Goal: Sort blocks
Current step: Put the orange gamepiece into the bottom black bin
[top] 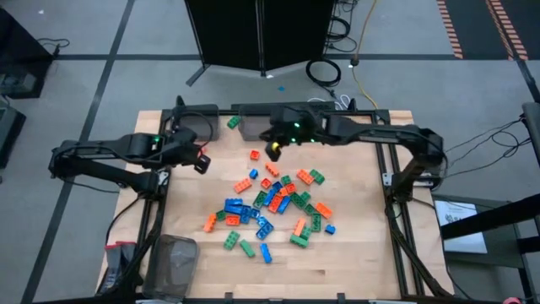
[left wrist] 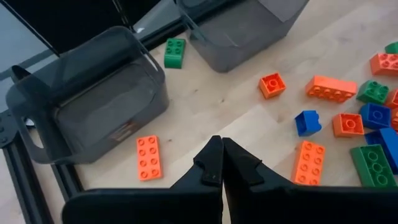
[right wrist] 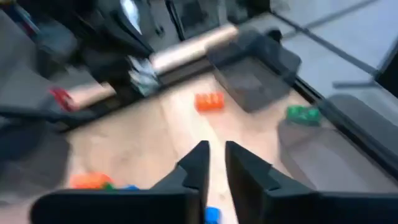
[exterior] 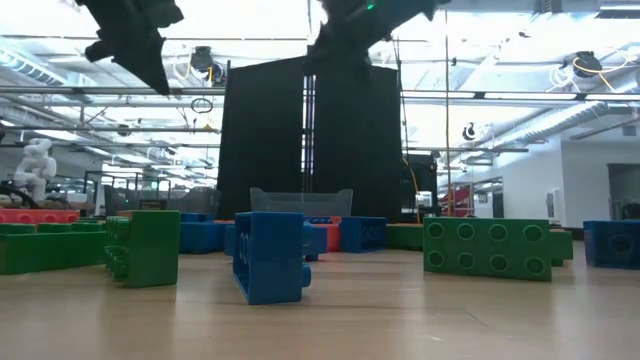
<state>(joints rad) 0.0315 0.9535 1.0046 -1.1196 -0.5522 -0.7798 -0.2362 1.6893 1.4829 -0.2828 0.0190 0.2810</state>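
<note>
Orange, green and blue blocks (top: pixel 270 207) lie scattered on the wooden table's middle; a few (left wrist: pixel 323 87) show in the left wrist view. My left gripper (top: pixel 201 160) (left wrist: pixel 221 165) hangs shut and empty above the table's far left, near a grey bin (left wrist: pixel 93 102). An orange block (left wrist: pixel 149 157) lies flat on the table below it. My right gripper (top: pixel 274 149) (right wrist: pixel 216 163) hovers over the far middle with a narrow gap between its fingers and nothing in it. A green block (left wrist: pixel 175 53) (right wrist: pixel 303 113) lies between the two far bins.
Two translucent grey bins (top: pixel 196 128) (top: pixel 251 125) stand along the far edge, and a third (top: pixel 173 257) at the near left corner. A black panel (top: pixel 261 34) stands beyond the far edge. Bare wood (top: pixel 363 160) lies to the right of the pile.
</note>
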